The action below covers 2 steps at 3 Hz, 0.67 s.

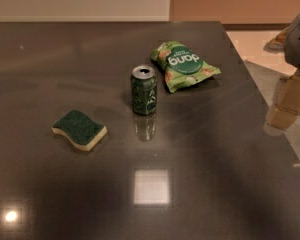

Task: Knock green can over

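The green can (144, 90) stands upright near the middle of the dark grey table (215, 184). It is dark green with a silver top rim and pale markings on its side. My gripper (284, 111) hangs at the right edge of the view, over the table's right edge, well to the right of the can and apart from it. It holds nothing that I can see.
A light green snack bag (185, 65) with white lettering lies just behind and to the right of the can. A wavy green-and-yellow sponge (80, 129) lies to the can's front left. The table's right edge runs diagonally, with pale floor (260, 49) beyond it.
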Each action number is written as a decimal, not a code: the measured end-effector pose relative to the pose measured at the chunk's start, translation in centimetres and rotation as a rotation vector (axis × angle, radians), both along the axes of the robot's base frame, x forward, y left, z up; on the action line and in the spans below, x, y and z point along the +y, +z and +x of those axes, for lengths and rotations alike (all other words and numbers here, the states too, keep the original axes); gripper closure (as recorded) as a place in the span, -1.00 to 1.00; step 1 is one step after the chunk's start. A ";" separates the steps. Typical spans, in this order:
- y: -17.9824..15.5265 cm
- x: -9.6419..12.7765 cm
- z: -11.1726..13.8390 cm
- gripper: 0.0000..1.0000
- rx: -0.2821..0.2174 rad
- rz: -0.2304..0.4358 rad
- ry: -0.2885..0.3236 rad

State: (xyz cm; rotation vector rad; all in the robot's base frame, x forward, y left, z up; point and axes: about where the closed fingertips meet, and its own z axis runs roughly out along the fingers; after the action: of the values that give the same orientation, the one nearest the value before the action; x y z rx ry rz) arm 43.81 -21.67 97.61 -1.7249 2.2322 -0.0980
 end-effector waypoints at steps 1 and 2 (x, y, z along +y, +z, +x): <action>0.0 0.0 0.0 -1.00 0.000 0.000 0.000; 0.1 0.3 0.3 -1.00 0.008 0.008 0.006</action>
State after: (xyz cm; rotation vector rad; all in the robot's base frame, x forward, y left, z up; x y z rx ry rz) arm 44.10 -21.39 97.75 -1.7305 2.2301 -0.0810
